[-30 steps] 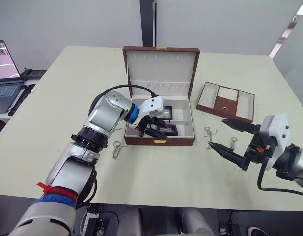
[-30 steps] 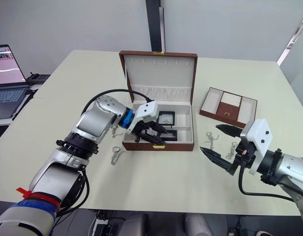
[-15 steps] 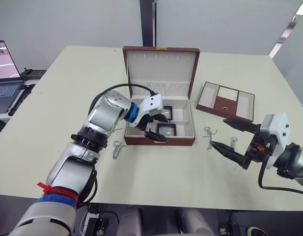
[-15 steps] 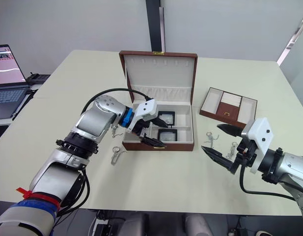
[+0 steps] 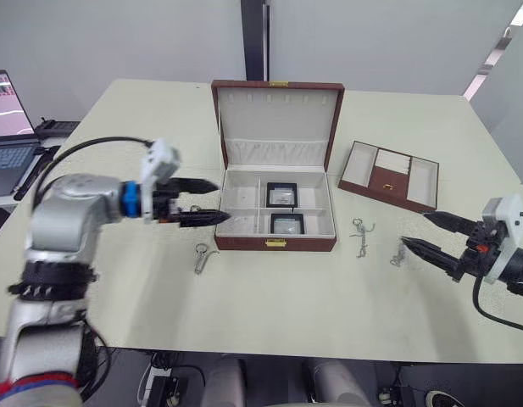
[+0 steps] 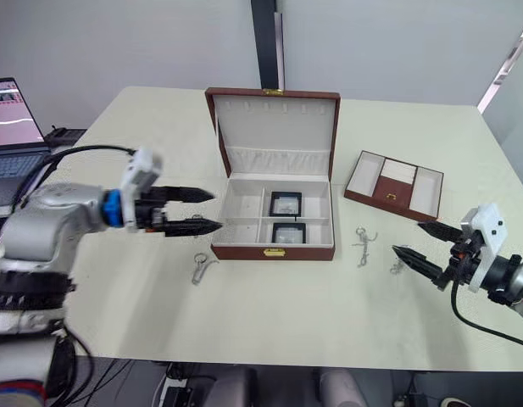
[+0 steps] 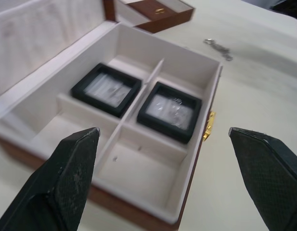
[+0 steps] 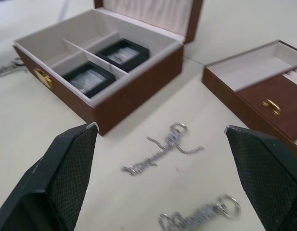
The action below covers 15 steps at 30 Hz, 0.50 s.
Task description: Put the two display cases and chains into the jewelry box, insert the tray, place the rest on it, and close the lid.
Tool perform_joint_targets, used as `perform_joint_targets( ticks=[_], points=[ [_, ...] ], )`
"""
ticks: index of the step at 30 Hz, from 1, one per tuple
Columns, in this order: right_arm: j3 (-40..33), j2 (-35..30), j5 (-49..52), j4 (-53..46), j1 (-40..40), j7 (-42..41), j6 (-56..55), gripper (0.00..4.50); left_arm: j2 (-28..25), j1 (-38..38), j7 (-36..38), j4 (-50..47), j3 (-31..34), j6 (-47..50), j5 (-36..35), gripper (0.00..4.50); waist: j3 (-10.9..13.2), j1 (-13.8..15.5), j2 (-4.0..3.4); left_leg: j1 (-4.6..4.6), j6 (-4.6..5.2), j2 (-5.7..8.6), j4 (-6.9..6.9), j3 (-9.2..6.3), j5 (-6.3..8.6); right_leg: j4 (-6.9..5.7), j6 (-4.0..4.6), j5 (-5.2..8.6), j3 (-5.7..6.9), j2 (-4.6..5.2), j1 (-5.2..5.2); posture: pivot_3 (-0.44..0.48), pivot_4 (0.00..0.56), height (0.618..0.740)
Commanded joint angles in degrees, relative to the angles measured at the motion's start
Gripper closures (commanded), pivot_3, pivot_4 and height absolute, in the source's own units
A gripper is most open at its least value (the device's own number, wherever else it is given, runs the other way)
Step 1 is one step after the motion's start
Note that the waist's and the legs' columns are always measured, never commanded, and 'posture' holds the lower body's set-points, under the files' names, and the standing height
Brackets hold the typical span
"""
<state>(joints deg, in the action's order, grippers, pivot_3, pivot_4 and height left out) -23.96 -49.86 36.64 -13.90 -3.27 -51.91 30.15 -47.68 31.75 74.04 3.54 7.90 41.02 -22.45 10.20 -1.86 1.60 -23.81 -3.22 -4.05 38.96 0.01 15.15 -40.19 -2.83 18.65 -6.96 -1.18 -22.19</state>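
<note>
The brown jewelry box (image 5: 276, 243) stands open mid-table, lid upright. Two black display cases lie in its right-hand compartments, one behind (image 5: 282, 194) and one in front (image 5: 286, 223); the left wrist view shows the same pair (image 7: 106, 89) (image 7: 169, 110). My left gripper (image 5: 223, 200) hovers open and empty just left of the box. One chain (image 5: 201, 257) lies left of the box's front, two more (image 5: 360, 236) (image 5: 399, 252) right of it. The brown tray (image 5: 388, 175) sits at the right. My right gripper (image 5: 414, 229) is open and empty, right of those two chains (image 8: 162, 149) (image 8: 199, 216).
A laptop (image 5: 8, 127) sits on a side desk at the far left. The table's front edge runs close below both arms. A dark pillar (image 5: 254, 38) stands behind the table.
My left gripper has pulled out of the box to the left, leaving the front display case inside. My right gripper has drawn back to the right, away from the chains.
</note>
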Motion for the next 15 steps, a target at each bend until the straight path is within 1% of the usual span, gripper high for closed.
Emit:
perform_joint_targets(
  ticks=[1, 5, 7, 8, 13, 15],
  points=[
    [-1.42, -0.81, -2.81, 7.70, 2.73, -1.65, -4.50, 0.00, -3.74, -6.39, -3.91, -4.25, 8.58, 1.03, -1.83, 0.03, 0.00, -0.01, 0.00, 0.01, 0.00, 0.01, 0.00, 0.01, 0.00, 0.00, 0.00, 0.00, 0.00, 0.02, 0.01, 0.000, 0.150, 0.740],
    [-0.36, -0.05, -5.81, 16.62, 5.69, -2.72, -8.54, 0.00, -5.10, -15.46, -8.75, -3.91, 16.90, -0.52, -1.81, 0.03, 0.01, -0.16, -0.02, 0.04, 0.00, 0.01, -0.03, 0.07, 0.00, 0.01, 0.00, 0.00, 0.01, 0.08, 0.00, 0.000, 0.150, 0.740],
    [0.07, 1.12, -7.13, 21.19, 7.45, -2.08, -10.60, 0.00, -4.38, -21.05, -12.80, -0.93, 22.47, -4.47, 0.01, 0.03, 0.01, -0.27, -0.02, 0.07, 0.00, 0.01, -0.04, 0.10, 0.00, 0.01, 0.00, 0.00, -0.01, 0.10, 0.00, 0.000, 0.150, 0.740],
    [0.18, 1.56, -7.69, 22.81, 8.07, -1.97, -11.43, 0.00, -3.91, -22.86, -14.88, 0.10, 24.20, -6.19, 0.73, 0.03, 0.01, -0.31, -0.02, 0.08, 0.00, 0.00, -0.04, 0.11, 0.00, 0.00, 0.01, 0.00, -0.01, 0.11, 0.00, 0.000, 0.150, 0.740],
    [0.29, 2.44, -9.72, 29.35, 10.10, -2.57, -15.60, 0.00, -2.10, -27.95, -22.13, 2.52, 27.24, -10.33, 2.06, 0.03, 0.01, -0.08, -0.03, 0.07, -0.01, 0.08, -0.05, 0.15, 0.00, 0.01, 0.00, 0.01, 0.02, 0.24, 0.01, 0.000, 0.150, 0.740],
    [0.25, 2.70, -10.53, 32.40, 11.31, -2.31, -17.57, 0.00, -1.16, -28.63, -25.41, 4.21, 28.09, -12.79, 2.80, 0.03, 0.01, -0.07, -0.03, 0.07, -0.01, 0.11, -0.06, 0.16, 0.01, 0.01, -0.01, 0.01, 0.02, 0.26, 0.02, 0.000, 0.150, 0.740]
  ],
)
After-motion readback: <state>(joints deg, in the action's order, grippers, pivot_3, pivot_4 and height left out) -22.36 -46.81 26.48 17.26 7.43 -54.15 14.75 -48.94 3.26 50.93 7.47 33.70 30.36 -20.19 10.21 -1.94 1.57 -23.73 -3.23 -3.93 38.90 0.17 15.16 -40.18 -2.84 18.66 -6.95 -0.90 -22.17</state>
